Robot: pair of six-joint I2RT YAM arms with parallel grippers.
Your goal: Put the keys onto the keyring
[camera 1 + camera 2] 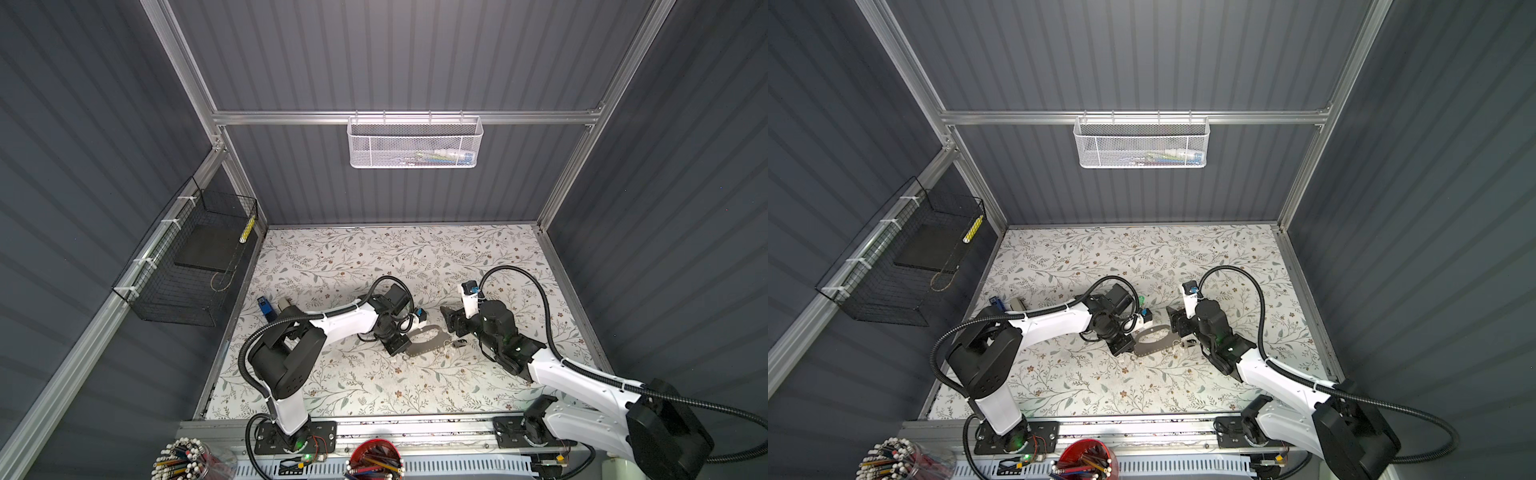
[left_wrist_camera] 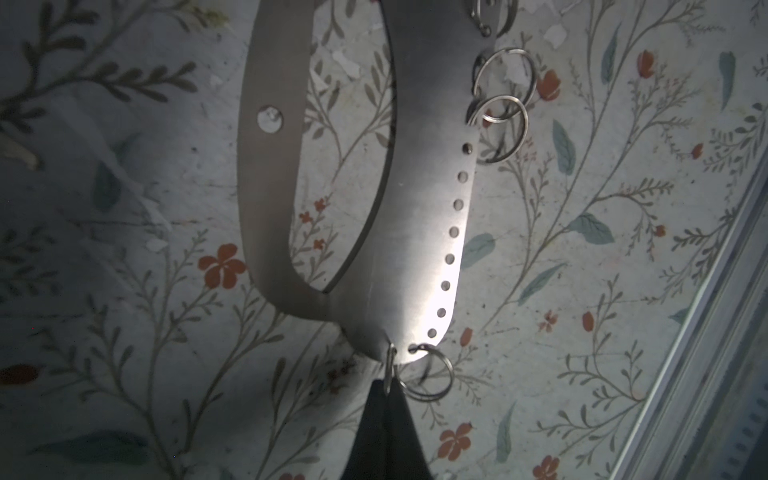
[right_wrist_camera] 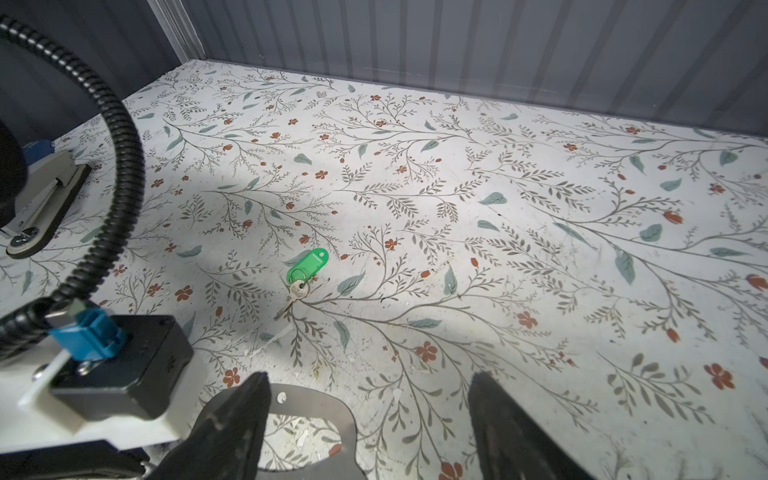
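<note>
We note the left gripper (image 2: 384,401) with jaws together, pinching a small ring (image 2: 390,365) at one end of the keyring (image 2: 415,249), which sits mid-table (image 3: 540,187). The right gripper (image 3: 369,380) hangs over the keyring's other end, jaws apart and empty. The green-tagged key (image 3: 305,272) lies on the table beyond it, and the clear-tagged key (image 1: 459,343) rests beside the keyring's looped edge.

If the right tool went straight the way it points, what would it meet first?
Likely the bare table just beyond the keyring; the green-tagged key lies farther on, slightly aside. Depth is unclear.
</note>
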